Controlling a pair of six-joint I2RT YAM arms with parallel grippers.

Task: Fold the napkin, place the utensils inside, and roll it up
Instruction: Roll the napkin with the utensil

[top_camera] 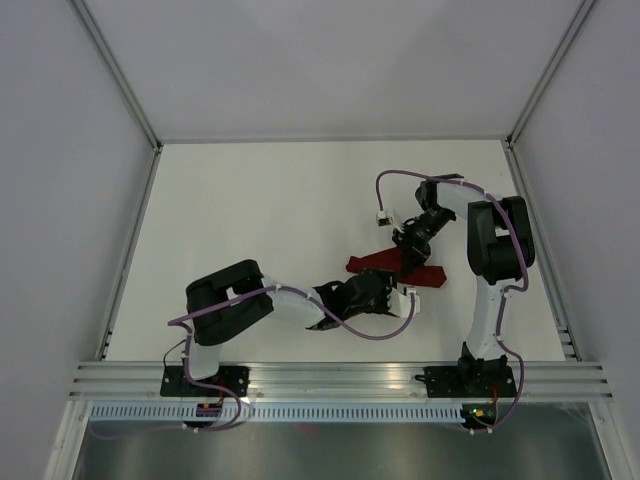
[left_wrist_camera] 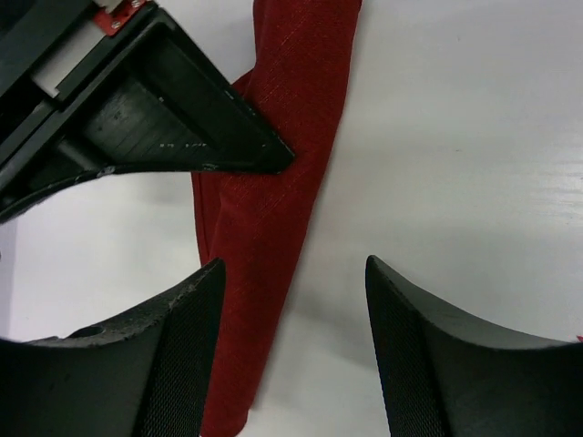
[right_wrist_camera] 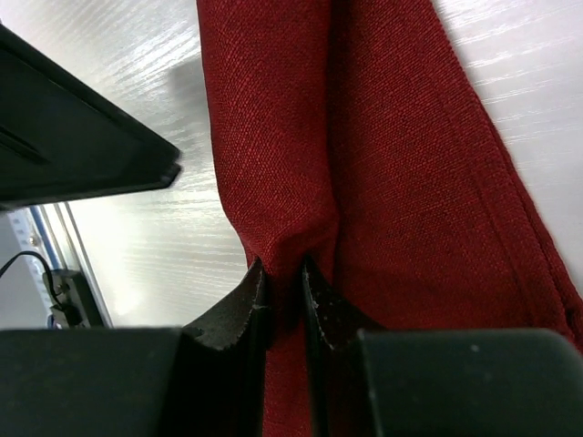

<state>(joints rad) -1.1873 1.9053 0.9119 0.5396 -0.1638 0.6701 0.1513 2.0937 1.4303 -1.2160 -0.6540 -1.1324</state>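
Note:
The dark red napkin [top_camera: 385,266] lies folded into a narrow strip on the white table, right of centre. My right gripper [top_camera: 412,243] is shut on a fold of the napkin [right_wrist_camera: 301,182] and pinches the cloth between its fingertips [right_wrist_camera: 248,293]. My left gripper [top_camera: 385,297] is open and low over the napkin's near end [left_wrist_camera: 264,209], with its left finger [left_wrist_camera: 173,337] over the cloth and its right finger [left_wrist_camera: 428,337] over bare table. The right gripper's body shows in the left wrist view [left_wrist_camera: 155,118]. No utensils are in view.
White walls with metal corner rails [top_camera: 130,260] enclose the table. An aluminium rail [top_camera: 330,378] runs along the near edge by the arm bases. A purple cable [top_camera: 400,178] loops over the right arm.

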